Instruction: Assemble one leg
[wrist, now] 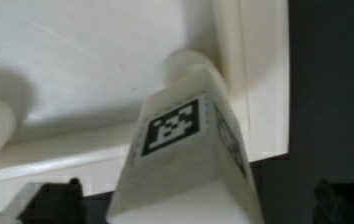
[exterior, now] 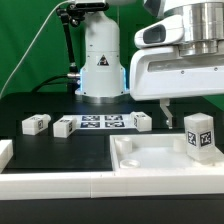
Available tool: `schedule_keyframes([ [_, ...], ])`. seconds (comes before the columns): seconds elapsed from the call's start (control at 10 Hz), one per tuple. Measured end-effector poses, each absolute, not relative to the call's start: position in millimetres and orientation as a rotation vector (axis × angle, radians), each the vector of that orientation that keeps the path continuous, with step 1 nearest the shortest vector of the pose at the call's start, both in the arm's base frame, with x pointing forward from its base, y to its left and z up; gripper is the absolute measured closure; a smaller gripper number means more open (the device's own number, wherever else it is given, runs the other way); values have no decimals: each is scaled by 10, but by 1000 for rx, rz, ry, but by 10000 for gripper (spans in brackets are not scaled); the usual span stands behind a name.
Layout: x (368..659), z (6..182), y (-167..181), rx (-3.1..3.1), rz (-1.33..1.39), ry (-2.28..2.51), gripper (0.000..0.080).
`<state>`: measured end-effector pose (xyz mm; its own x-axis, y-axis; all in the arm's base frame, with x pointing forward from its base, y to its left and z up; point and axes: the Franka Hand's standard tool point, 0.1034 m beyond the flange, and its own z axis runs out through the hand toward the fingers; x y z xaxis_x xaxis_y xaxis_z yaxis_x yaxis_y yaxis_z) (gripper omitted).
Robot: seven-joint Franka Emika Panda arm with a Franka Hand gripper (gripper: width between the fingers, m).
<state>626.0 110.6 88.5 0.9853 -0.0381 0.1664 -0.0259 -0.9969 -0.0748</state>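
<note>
A leg (exterior: 200, 135), a small white block with a black-and-white tag, stands upright in the near right corner of the large white tray (exterior: 150, 165). My gripper (exterior: 190, 100) hangs just above it, and one dark fingertip (exterior: 165, 107) shows to its left. In the wrist view the leg (wrist: 188, 140) rises between my two dark fingertips (wrist: 49, 202), which stand wide apart and clear of its sides. The gripper (wrist: 195, 208) is open around the leg's top. The tray's raised rim (wrist: 254, 70) runs beside the leg.
Three more tagged legs lie on the black table: two at the exterior view's left (exterior: 36, 124) (exterior: 63, 128) and one near the middle (exterior: 142, 121). The marker board (exterior: 100, 123) lies between them. The robot base (exterior: 100, 60) stands behind. A white part (exterior: 5, 152) sits at the left edge.
</note>
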Motion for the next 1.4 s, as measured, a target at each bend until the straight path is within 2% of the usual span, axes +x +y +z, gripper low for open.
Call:
schedule_keyframes([
  [0.3,6235,867,1134,-3066,-259,-147,151],
  [0.4,6235,867,1134,-3067,-259,-146,247],
  [0.5,6235,866,1134,-3067,-259,-146,432],
  [0.6,6235,867,1135,-3066,-259,-146,432],
  [0.7,6235,866,1133,-3067,-259,-146,508],
  [1.0,6235,873,1174,-3060,-252,37,508],
  [1.4,6238,846,1140,-2940,-235,797,508],
])
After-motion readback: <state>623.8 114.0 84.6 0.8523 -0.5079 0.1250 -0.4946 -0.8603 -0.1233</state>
